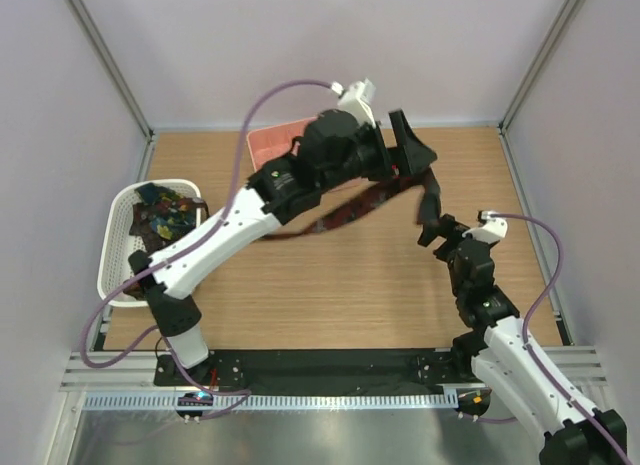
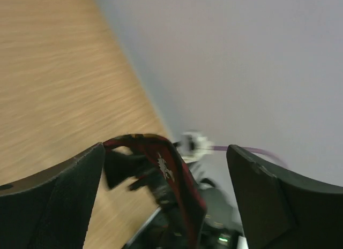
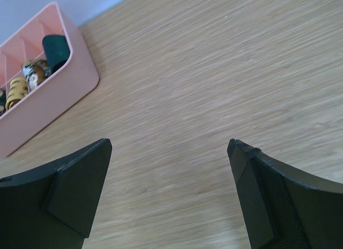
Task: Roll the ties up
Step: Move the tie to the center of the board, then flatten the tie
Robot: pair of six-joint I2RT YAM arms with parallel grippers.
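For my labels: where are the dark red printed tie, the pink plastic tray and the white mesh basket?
dark red printed tie (image 1: 335, 218): top view, middle stretch.
pink plastic tray (image 3: 53, 102): right wrist view, outer wall.
white mesh basket (image 1: 108, 250): top view, left wall.

Matt grained wood table; smooth pink plastic tray left of the right fingers; cloth tie between matt black left fingers

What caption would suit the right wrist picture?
Open right gripper above the wooden table, rolled ties in a pink tray nearby.
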